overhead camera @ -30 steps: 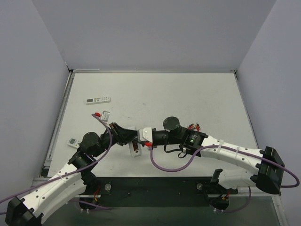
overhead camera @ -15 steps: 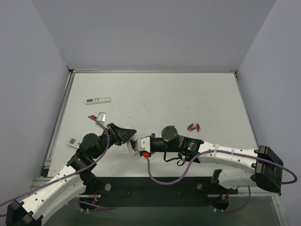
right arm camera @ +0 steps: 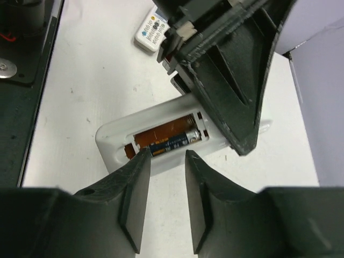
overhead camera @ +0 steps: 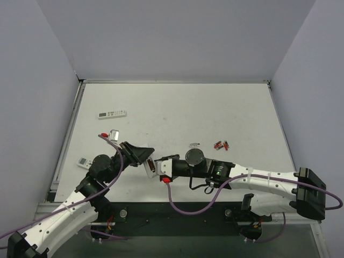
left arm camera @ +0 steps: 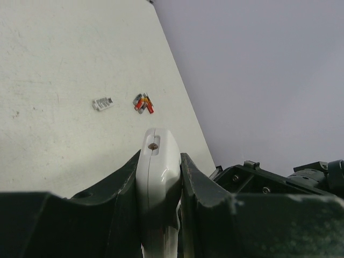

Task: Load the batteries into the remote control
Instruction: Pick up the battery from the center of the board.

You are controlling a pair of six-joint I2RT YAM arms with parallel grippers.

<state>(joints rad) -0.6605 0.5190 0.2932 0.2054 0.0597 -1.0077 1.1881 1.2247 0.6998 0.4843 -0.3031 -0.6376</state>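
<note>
Remote control (left arm camera: 156,167) clamped between left jaws.

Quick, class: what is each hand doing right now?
Left hand: closed on the remote control.
Right hand: open, empty, near the seated battery.

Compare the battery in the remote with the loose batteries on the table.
The seated battery sits inside the open remote control; the loose batteries lie clustered on the table. The seated one looks dark; the loose ones show red and orange. All are small cylinders.
</note>
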